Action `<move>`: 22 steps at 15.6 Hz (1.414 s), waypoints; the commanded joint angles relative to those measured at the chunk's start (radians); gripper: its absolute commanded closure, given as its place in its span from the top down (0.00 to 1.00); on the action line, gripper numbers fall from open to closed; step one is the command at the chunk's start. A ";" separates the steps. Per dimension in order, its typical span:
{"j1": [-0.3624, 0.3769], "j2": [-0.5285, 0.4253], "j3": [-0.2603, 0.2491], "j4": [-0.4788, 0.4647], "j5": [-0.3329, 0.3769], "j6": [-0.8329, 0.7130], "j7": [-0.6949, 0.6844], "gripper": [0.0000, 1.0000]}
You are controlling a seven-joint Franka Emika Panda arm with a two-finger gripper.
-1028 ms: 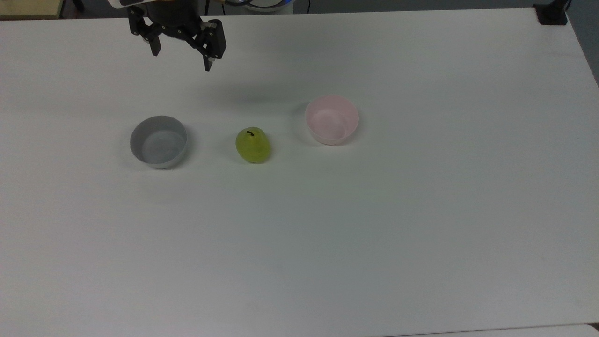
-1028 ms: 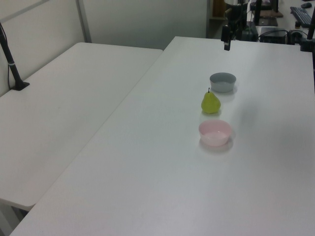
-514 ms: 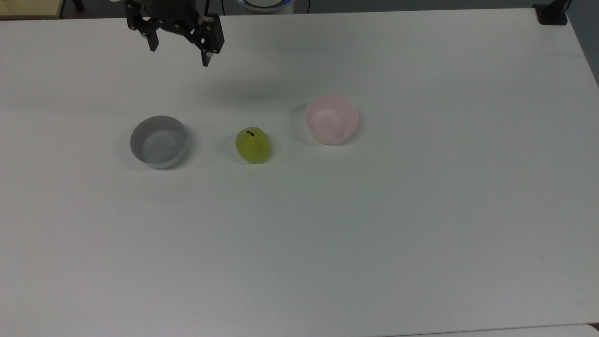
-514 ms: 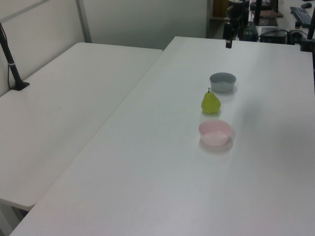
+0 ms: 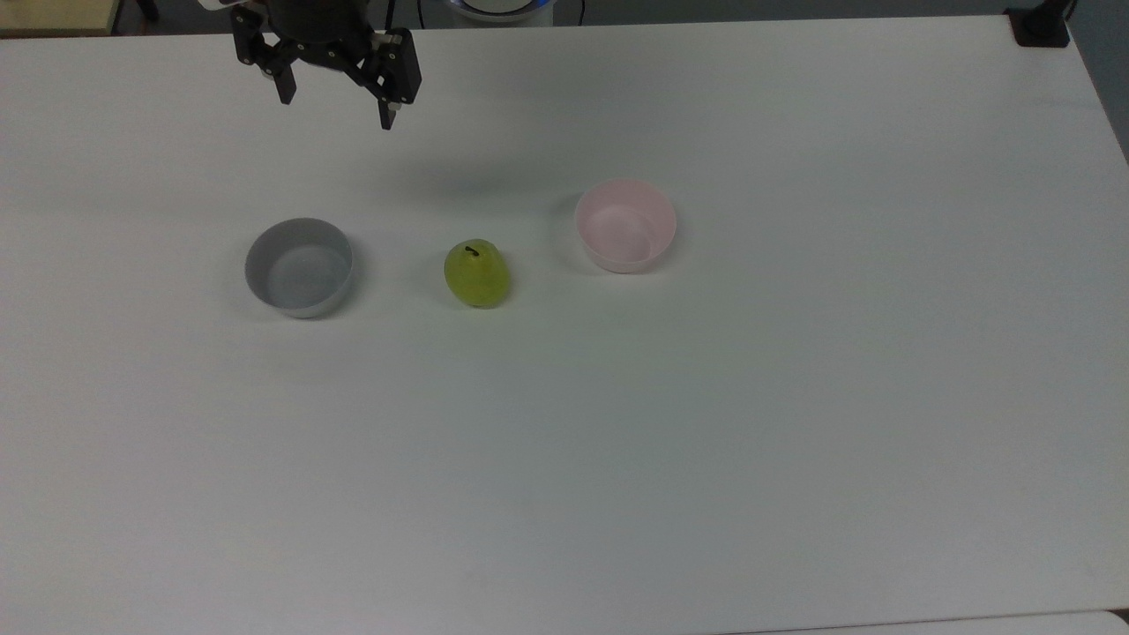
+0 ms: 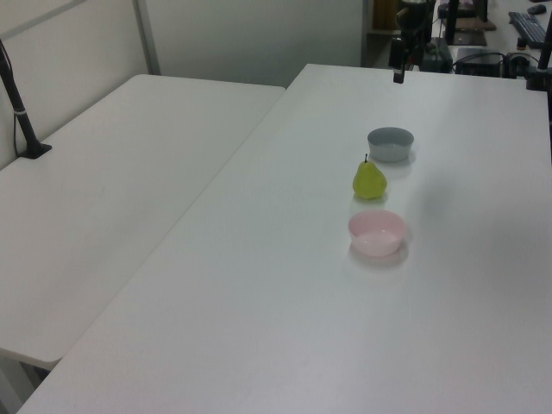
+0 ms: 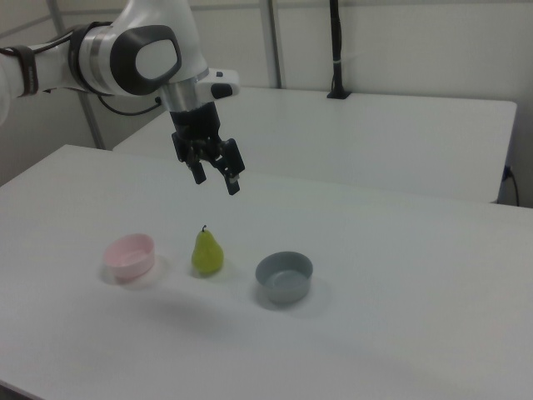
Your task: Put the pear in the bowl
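Gripper spread, high above pear, bowl

Items hidden, cropped or unclear:

- Arm: cut by the upper edge of the top view, upper left of frame; only the wrist and gripper lie within it
- Arm, right view: runs off the left edge, upper left of frame; base out of frame
- Gripper, left view: very small at the upper right of frame, against dark clutter; finger spacing too small to tell there
- Black stand: cropped by the upper right corner of the top view
- Pear, top view: underside hidden by its own body
- Table: lower edge of frame cuts its near side in the top view
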 commanded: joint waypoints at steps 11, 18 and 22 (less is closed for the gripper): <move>0.204 0.242 -0.018 0.021 0.017 0.119 -0.046 1.00; 0.218 0.311 -0.020 -0.060 -0.026 0.221 -0.170 1.00; 0.215 0.320 -0.020 -0.094 -0.031 0.260 -0.198 1.00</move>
